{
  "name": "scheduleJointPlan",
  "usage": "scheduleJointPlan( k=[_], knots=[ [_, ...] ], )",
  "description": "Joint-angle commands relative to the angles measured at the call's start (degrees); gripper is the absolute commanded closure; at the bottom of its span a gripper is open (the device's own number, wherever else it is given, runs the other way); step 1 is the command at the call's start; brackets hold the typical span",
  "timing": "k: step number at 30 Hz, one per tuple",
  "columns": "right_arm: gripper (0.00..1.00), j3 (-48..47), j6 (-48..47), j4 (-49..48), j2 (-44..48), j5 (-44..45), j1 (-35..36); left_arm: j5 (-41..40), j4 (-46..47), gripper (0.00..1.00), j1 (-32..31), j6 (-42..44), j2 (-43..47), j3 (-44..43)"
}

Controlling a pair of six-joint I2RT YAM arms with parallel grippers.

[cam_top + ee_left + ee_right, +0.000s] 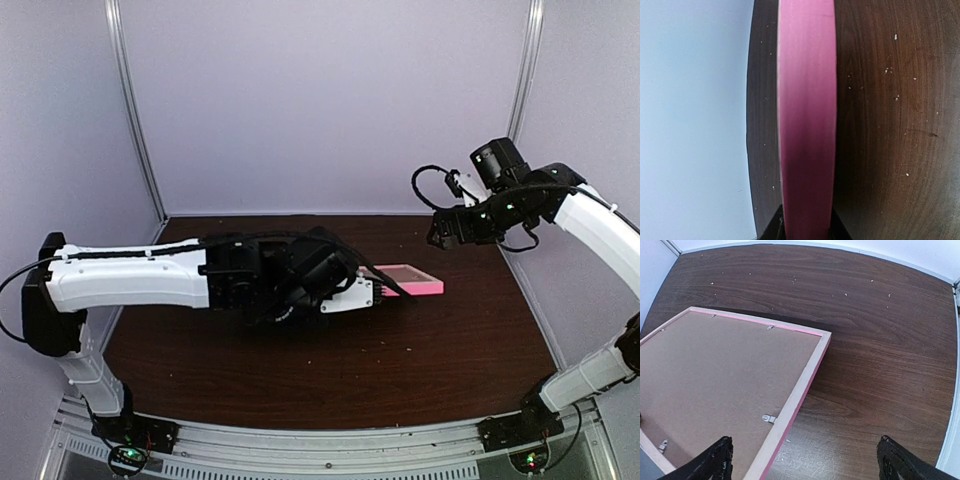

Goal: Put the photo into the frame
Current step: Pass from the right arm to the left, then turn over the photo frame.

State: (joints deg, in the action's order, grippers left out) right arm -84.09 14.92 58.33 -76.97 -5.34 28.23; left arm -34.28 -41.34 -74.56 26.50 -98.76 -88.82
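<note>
The frame (410, 280) is held back up above the middle of the table, its pink edge facing me. My left gripper (393, 288) reaches across and is shut on the frame's near edge. In the left wrist view the pink edge (807, 115) runs straight out from between the black fingers (771, 231). The right wrist view shows the pale wood and pink rim (796, 399) around a brown backing board (720, 375) held by small metal tabs (769, 418). My right gripper (807, 462) is open and empty, up above the frame's right corner (440, 236). The photo is not in view.
The dark wood table (400, 370) has pale walls at the back and sides, with metal corner posts (135, 110). White specks dot the tabletop (790, 280). The table's edge shows at the left of the left wrist view (752, 125).
</note>
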Motion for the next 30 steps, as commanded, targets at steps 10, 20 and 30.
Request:
scheduleJointPlan(
  k=[10,20,30],
  knots=[
    [0.0,2.0,-6.3,-10.4,9.8,0.7,-0.6,4.9,-9.1,1.0,9.2,2.4,10.4,-16.0],
    [0.07,6.6,-10.4,-18.9,11.2,-15.6,0.0,13.8,-18.9,1.0,14.0,0.1,13.1,-21.8],
    [0.05,13.4,-19.6,-29.0,13.1,-26.4,4.9,25.4,-27.3,1.0,18.4,-4.3,14.7,-24.0]
  ],
)
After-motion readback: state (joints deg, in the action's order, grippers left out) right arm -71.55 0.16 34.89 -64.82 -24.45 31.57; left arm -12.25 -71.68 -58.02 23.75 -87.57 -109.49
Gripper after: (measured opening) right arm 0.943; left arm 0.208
